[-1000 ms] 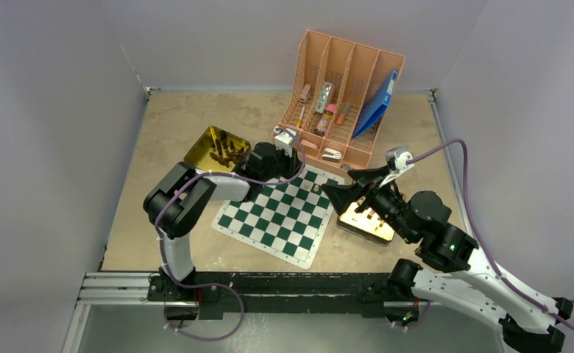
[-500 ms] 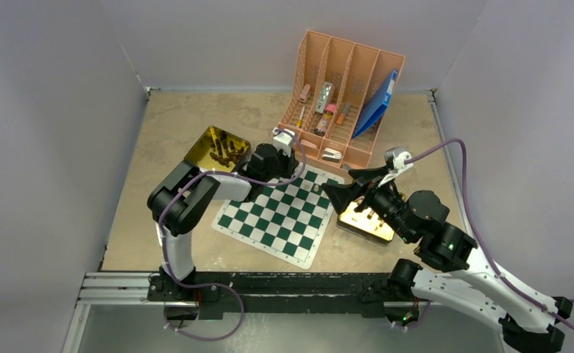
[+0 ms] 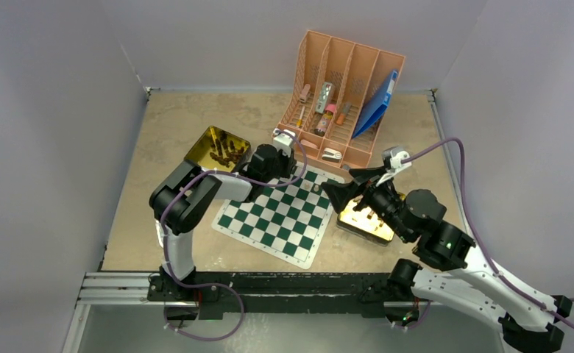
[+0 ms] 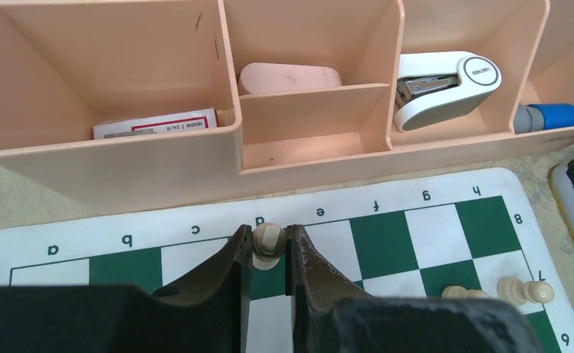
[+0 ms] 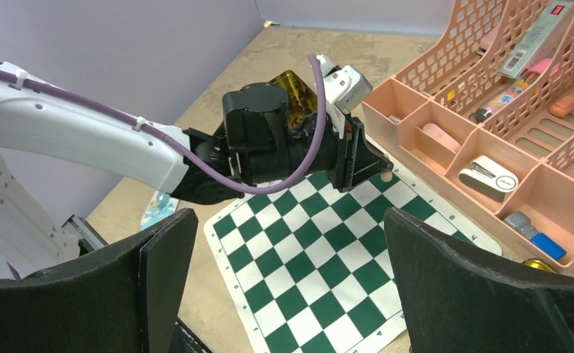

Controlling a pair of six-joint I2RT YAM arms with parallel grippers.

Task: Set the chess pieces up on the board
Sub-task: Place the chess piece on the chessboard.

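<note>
Left wrist: left hand (image 4: 269, 246) clamps a pale chess piece (image 4: 268, 237) at the far edge of the board (image 4: 376, 243). Right hand (image 5: 288, 217) stands wide apart.

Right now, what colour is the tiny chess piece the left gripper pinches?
Pale tan. The small upright chess piece shows best in the left wrist view.

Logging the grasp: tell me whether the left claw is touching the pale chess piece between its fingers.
Touching. The left wrist view shows both fingers of the left claw pressed against the sides of the pale chess piece, with no gap.
</note>
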